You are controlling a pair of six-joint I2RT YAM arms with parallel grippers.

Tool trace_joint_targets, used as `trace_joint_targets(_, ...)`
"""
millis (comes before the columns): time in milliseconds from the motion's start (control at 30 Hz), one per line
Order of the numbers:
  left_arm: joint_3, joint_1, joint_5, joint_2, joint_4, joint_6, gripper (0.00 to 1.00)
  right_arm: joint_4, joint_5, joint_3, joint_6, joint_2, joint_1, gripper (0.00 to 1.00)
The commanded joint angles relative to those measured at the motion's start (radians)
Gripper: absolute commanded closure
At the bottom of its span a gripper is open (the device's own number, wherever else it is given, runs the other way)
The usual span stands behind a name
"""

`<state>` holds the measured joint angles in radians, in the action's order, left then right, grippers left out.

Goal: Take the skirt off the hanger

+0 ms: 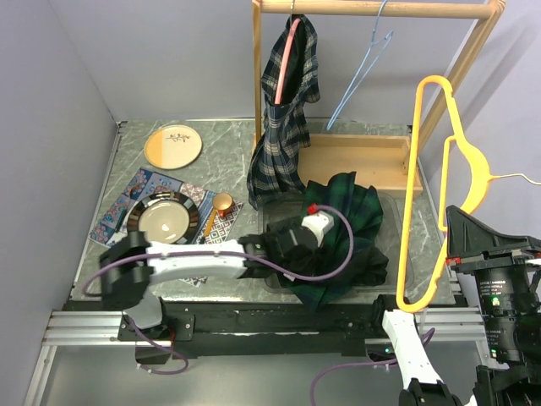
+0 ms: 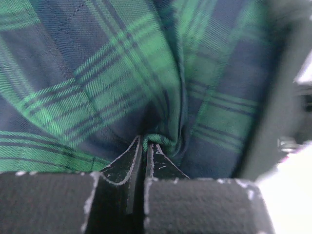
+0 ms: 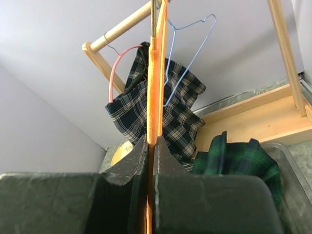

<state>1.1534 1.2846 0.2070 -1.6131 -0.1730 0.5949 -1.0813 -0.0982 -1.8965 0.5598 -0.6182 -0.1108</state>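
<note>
- My left gripper [image 2: 145, 144] is clenched on a fold of the green skirt [image 1: 355, 224], which lies heaped at 6 o'clock from the rack [image 1: 355, 156]. The arm stretches low over the surface [image 1: 220, 139] to move it.
- My right gripper [image 3: 151, 146] clamps the yellow hanger [image 3: 157, 73] upright at the skirt's 3 o'clock, wrist tipped up. They seem parted, though folds hide the waistband.

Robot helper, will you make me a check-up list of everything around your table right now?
Surface: grey-green marbled table, partly covered.
Job's things: green tartan skirt heaped, off the bare yellow plastic hanger.
Clutter: orange-cream plate, dark plate on patterned cloth, copper cup.
Grippers: left claw shut on skirt; right claw shut on hanger.
Cables: purple cable looping over skirt.
Surroundings: wooden rack holding plaid garment, blue wire hanger; grey walls.
</note>
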Motion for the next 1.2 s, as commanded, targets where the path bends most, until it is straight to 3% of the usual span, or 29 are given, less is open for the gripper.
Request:
trace_joint_targets(0,0.041,-0.005,0.000,-0.147,-0.026,0.066,0.99,0.072,-0.008,-0.003,-0.001,-0.017,0.005,1.00)
trace_joint_targets(33,0.081,-0.005,0.002,-0.177,-0.072,0.071,0.96,0.070,-0.005,-0.006,-0.008,-0.020,0.005,1.00)
trace_joint_targets(67,0.138,0.007,0.003,-0.192,-0.142,0.075,0.87,0.067,-0.002,-0.007,-0.009,-0.018,0.005,1.00)
trace_joint_targets(100,0.155,0.024,0.028,-0.191,-0.166,0.098,0.70,0.063,0.006,-0.010,-0.014,-0.018,0.006,1.00)
trace_joint_targets(133,0.172,0.039,0.085,-0.174,-0.189,0.109,0.40,0.061,0.014,-0.012,-0.014,-0.014,0.007,1.00)
trace_joint_targets(233,0.190,0.065,0.144,-0.070,-0.238,0.149,0.20,0.064,0.014,-0.015,-0.014,-0.006,0.007,1.00)
trace_joint_targets(433,0.281,0.056,0.232,0.094,-0.266,0.094,0.04,0.067,0.005,-0.029,-0.003,-0.006,0.007,1.00)
trace_joint_targets(633,0.472,-0.071,0.315,-0.011,-0.370,0.011,0.03,0.099,0.009,0.007,0.009,0.018,0.007,1.00)
trace_joint_targets(833,0.592,-0.194,0.152,-0.171,-0.307,-0.101,0.01,0.142,0.025,0.080,0.022,0.063,0.005,1.00)
trace_joint_targets(1167,0.701,-0.248,-0.009,-0.444,-0.194,-0.193,0.01,0.188,-0.015,0.140,0.037,0.078,0.005,1.00)
